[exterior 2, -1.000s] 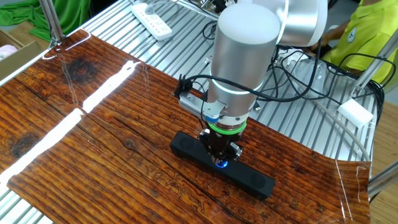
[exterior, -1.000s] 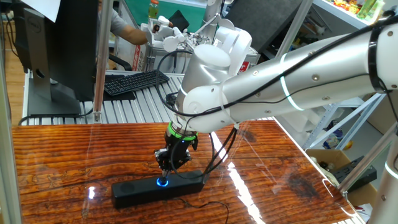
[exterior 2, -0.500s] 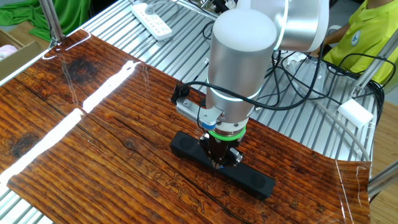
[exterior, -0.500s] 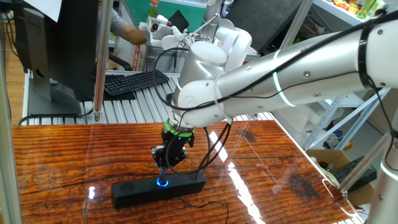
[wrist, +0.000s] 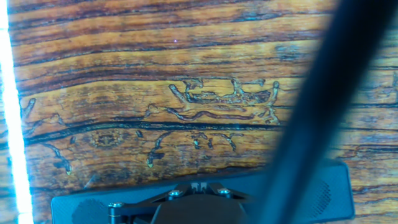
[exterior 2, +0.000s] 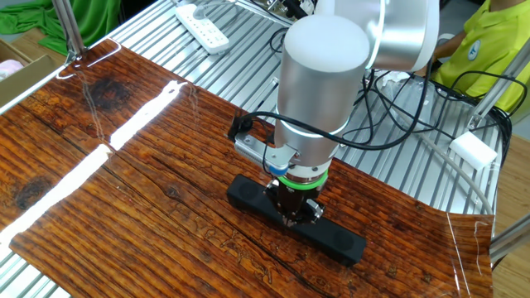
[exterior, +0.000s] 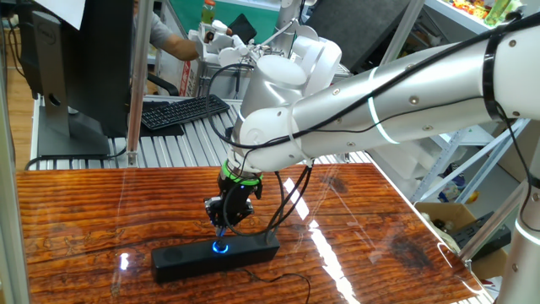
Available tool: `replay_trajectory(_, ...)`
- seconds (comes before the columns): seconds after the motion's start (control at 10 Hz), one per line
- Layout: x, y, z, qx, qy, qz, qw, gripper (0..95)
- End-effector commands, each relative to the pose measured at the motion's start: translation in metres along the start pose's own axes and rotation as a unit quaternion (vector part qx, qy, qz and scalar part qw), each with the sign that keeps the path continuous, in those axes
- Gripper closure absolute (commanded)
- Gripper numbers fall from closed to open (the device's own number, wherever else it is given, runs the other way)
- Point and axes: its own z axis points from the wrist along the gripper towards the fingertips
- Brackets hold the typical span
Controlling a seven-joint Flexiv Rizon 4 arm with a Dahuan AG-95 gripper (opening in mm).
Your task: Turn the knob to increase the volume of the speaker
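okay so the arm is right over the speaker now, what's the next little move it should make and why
Probably lower a touch onto the knob, then twist. The gripper is shut and pointing down, and its tips sit just above the glowing blue ring at the middle of the speaker. Contact cannot be confirmed from these views, so it should settle on the dial before turning.

The glossy wood-grain table [exterior: 101, 219] carries the long black speaker [exterior: 181, 258].

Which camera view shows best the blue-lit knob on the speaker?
One fixed view shows the knob best: its blue ring glows just below the gripper. In the other fixed view the gripper hides it. The hand view shows only the speaker edge, no knob.
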Motion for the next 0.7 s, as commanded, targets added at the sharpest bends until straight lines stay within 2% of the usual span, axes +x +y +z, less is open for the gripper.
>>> replay_trajectory(0.1, 0.0005, -0.0003, -0.0007, 0.0, 0.0, -0.001, 1.0, 95.0)
replay_trajectory(0.7, -0.0003, 0.0003, -0.0005, 0.01, 0.001, -0.003, 0.9999, 95.0)
